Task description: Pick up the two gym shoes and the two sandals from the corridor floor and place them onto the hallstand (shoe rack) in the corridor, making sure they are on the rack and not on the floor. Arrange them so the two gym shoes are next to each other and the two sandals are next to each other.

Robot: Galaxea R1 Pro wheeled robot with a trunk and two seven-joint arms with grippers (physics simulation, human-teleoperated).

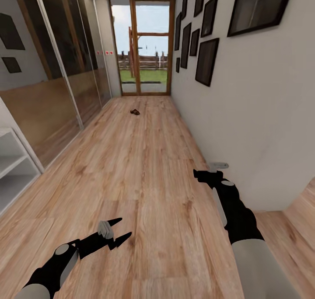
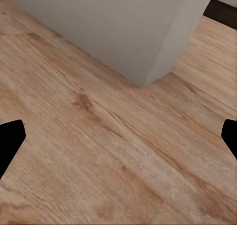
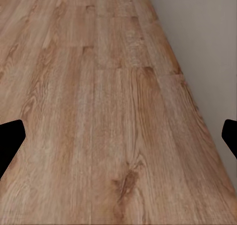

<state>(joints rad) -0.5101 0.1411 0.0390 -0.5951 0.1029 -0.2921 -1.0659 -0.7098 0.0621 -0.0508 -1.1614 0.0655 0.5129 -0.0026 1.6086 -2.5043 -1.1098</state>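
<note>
Head camera looks down the corridor floor [image 1: 144, 168]; both wrist cameras face it closely.

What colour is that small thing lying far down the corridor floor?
Dark brown; the small thing shows best in the head view, too distant for detail.

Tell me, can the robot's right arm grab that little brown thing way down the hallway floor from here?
Probably not. The brown thing, maybe a sandal, lies far down the floor near the glass door, while the right pincer hangs open close to the robot. Nothing blocks the way, so rolling closer should do it.
</note>
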